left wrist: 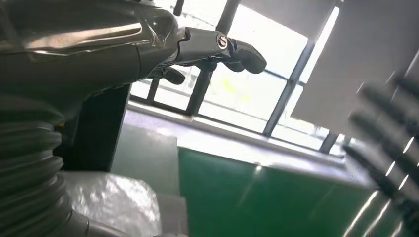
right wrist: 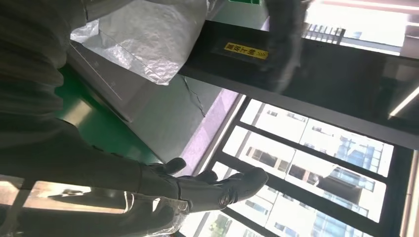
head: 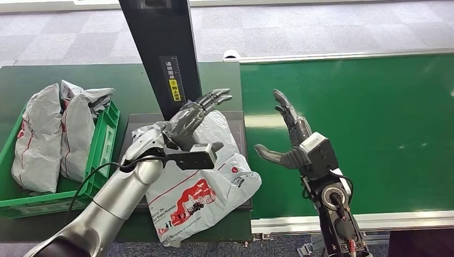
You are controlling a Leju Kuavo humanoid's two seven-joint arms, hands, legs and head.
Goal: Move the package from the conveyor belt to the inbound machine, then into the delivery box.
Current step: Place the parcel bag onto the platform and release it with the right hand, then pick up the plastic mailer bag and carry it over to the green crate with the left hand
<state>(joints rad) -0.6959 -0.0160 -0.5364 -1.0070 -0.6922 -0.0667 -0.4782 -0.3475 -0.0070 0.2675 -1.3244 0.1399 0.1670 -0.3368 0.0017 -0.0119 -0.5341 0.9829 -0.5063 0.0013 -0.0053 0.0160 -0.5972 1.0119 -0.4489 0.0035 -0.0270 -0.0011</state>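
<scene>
Green conveyor belt (head: pixel 364 134) at right, dark table at left. White package (head: pixel 206 187) lies on inbound machine's platform (head: pixel 240 122), below black post (head: pixel 160 48). Left hand (head: pixel 195 115) above package, fingers spread, holding nothing. Right hand (head: pixel 292 142) over belt, open, empty. Green crate (head: pixel 104 144) holds 2 bags.

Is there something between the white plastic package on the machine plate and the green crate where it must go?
Nothing visible blocks it. The white plastic package lies on the grey machine plate; the green plastic crate beside it already holds two white bags.
</scene>
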